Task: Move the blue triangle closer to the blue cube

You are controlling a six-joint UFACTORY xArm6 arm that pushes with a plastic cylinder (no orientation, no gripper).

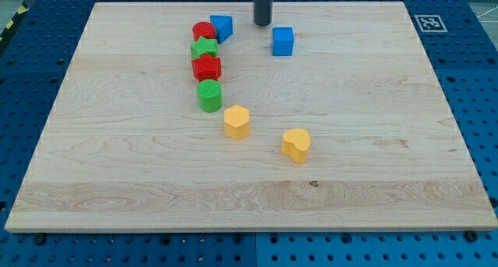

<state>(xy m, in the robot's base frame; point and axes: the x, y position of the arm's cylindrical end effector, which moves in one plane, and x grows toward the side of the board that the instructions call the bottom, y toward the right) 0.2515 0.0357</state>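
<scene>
Between blue triangle (222, 26) and blue cube (282, 41), my tip (262, 23), no pincer visible, red cylinder (204, 31) touching triangle's left.

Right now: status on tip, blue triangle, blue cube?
My tip at the view's top, between the two blue blocks, touching neither. Blue triangle to its left, against the red cylinder. Blue cube to its right, alone. Nothing between them but the tip.

Surface (156, 173): pale wooden board, grain running across the view. Beneath it: blue perforated base (482, 103) with regular holes. Black-and-white square marker (427, 22) (top right corner). Yellow-black striped edge (9, 26), top left. Lighting even.
</scene>
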